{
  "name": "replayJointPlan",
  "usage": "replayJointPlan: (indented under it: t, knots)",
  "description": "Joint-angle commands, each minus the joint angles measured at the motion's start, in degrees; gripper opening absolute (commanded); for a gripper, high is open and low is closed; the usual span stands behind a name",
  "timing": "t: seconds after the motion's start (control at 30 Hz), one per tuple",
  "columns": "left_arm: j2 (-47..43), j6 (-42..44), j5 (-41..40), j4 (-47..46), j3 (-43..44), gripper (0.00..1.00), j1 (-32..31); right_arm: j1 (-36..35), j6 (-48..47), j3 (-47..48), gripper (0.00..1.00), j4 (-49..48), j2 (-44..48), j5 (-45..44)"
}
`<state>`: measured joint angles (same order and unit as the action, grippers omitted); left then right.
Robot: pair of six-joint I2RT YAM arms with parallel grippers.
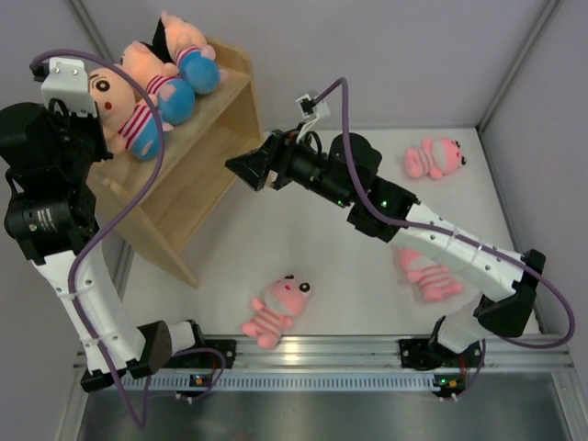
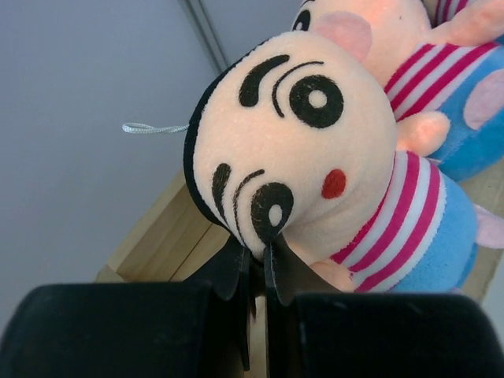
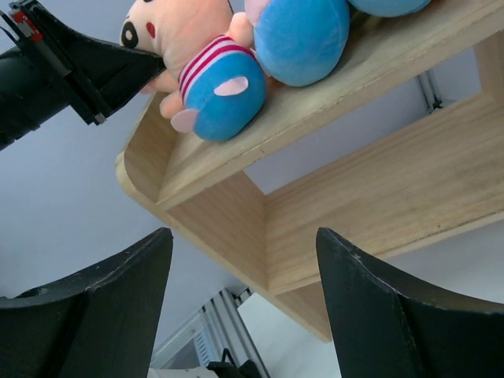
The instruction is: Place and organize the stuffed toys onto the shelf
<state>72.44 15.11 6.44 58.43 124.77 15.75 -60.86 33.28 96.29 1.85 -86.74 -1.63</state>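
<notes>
Three boy stuffed toys lie in a row on top of the wooden shelf (image 1: 197,175): one nearest the left arm (image 1: 124,115), a middle one (image 1: 156,78) and a far one (image 1: 188,50). My left gripper (image 2: 257,248) is shut, its tips pressed against the nearest boy's face (image 2: 315,157) by one eye. Three pink animal toys lie on the table: one at the back right (image 1: 434,158), one at the front (image 1: 278,310), and one (image 1: 430,276) partly under the right arm. My right gripper (image 1: 231,167) (image 3: 244,236) is open and empty, facing the shelf's open side (image 3: 370,181).
The shelf stands tilted at the table's left, close to the left arm and the side wall. White walls close in the table at the back and right. A metal rail runs along the near edge by the arm bases.
</notes>
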Motion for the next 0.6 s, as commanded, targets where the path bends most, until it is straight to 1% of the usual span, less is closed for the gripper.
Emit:
replayJointPlan:
  t: [0.0, 0.17, 0.27, 0.3, 0.37, 0.4, 0.43, 0.47, 0.5, 0.57]
  knots:
    - [0.5, 3.1, -5.8, -2.3, 0.4, 0.00, 0.3, 1.0, 0.5, -0.3, 0.73, -3.4, 1.7, 3.0]
    - [0.8, 4.3, -8.8, -1.4, 0.2, 0.00, 0.3, 2.6, 1.3, -0.8, 0.73, -3.9, 1.3, 4.4]
    - [1.2, 6.9, -10.2, 0.2, 0.0, 0.01, 0.3, 3.7, 0.0, 0.2, 0.73, -4.4, -0.1, 4.4]
    - [1.6, 8.2, -10.2, 0.9, -0.1, 0.07, 0.2, 4.0, -2.6, 1.8, 0.73, -4.7, -0.7, 4.4]
    - [1.7, 8.8, -10.4, 1.2, -0.8, 0.22, 0.3, 5.7, -6.6, 4.2, 0.73, -4.9, -3.4, 4.1]
    - [1.6, 9.0, -10.0, 1.2, -1.1, 0.40, 0.3, 6.3, -11.3, 7.2, 0.73, -5.4, -4.4, 3.8]
    - [1.7, 9.1, -9.3, 1.1, -1.3, 0.47, 0.2, 7.3, -13.7, 8.7, 0.72, -5.6, -5.5, 2.4]
    - [1.6, 8.6, -8.4, 1.1, -1.0, 0.54, 0.2, 7.7, -15.9, 10.1, 0.72, -6.1, -7.8, 2.0]
    - [1.6, 8.4, -8.0, 1.1, -0.5, 0.59, 0.2, 8.1, -20.1, 12.5, 0.73, -8.3, -8.9, -0.5]
    - [1.6, 8.3, -7.8, 1.1, 0.0, 0.63, 0.2, 8.4, -23.4, 14.5, 0.73, -11.5, -12.6, -0.7]
